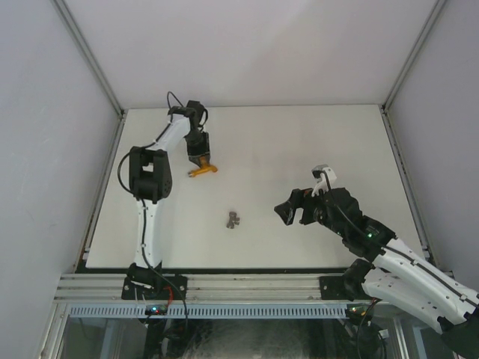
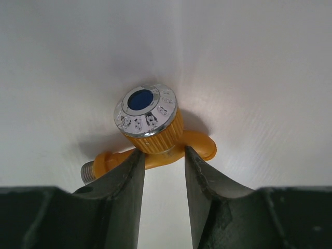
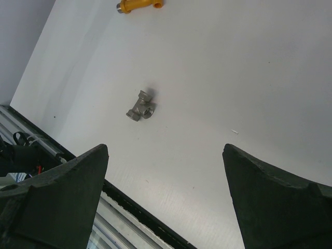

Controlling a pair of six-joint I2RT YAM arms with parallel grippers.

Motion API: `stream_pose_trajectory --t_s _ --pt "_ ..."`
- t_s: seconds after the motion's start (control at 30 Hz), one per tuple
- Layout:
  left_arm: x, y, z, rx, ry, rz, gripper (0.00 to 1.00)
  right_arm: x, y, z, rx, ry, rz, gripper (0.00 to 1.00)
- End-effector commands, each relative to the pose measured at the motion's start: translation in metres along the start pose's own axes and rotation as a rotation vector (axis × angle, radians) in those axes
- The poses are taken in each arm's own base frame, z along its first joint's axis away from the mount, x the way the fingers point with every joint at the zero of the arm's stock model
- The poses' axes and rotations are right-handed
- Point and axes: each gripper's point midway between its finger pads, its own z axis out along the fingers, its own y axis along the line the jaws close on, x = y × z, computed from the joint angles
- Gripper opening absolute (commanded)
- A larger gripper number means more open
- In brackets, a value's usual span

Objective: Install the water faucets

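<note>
Straddling the tap: left fingers [image 2: 124,181], narrowly parted, tips at either side of the orange plastic tap with a chrome, blue-centred knob [image 2: 155,140]; whether they pinch it, I cannot tell.
Tap position: lying on the white tabletop [image 1: 299,142], left of centre.
Other arm: right fingers [image 3: 67,192] spread wide, holding nothing.
Fitting: grey metal tee-shaped fitting [image 3: 140,105] alone mid-tabletop, well apart from both.
</note>
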Motion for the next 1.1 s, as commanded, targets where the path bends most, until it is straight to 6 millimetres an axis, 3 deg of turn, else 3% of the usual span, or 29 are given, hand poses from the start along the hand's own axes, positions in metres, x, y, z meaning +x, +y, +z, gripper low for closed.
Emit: stream_pose_trajectory --t_s 0.0,0.17,0.27,0.6,0.73,0.9,1.07 --pt "0.009 -0.046 -0.018 0.081 -0.016 0.094 0.39 -0.008 0.006 0.000 -0.017 -0.029 0.023 0.90" --pt "0.025 -0.076 -0.011 0.124 0.009 0.112 0.38 -0.003 0.005 0.000 -0.012 -0.010 0.033 0.90" --pt "0.045 -0.106 -0.010 0.195 0.037 0.162 0.38 -0.002 0.001 -0.001 0.011 -0.007 0.035 0.90" --pt "0.110 -0.185 -0.002 0.310 0.050 0.242 0.38 -0.010 -0.040 -0.014 0.221 -0.088 0.050 0.91" --pt "0.151 -0.215 0.004 0.323 0.076 0.302 0.40 -0.009 -0.056 -0.022 0.295 -0.118 0.062 0.91" --pt "0.189 -0.245 -0.011 0.416 0.019 0.305 0.49 -0.007 -0.072 -0.031 0.340 -0.174 0.069 0.92" --pt "0.188 -0.254 -0.051 0.490 -0.108 0.318 0.61 -0.008 -0.070 -0.037 0.276 -0.234 0.030 0.92"
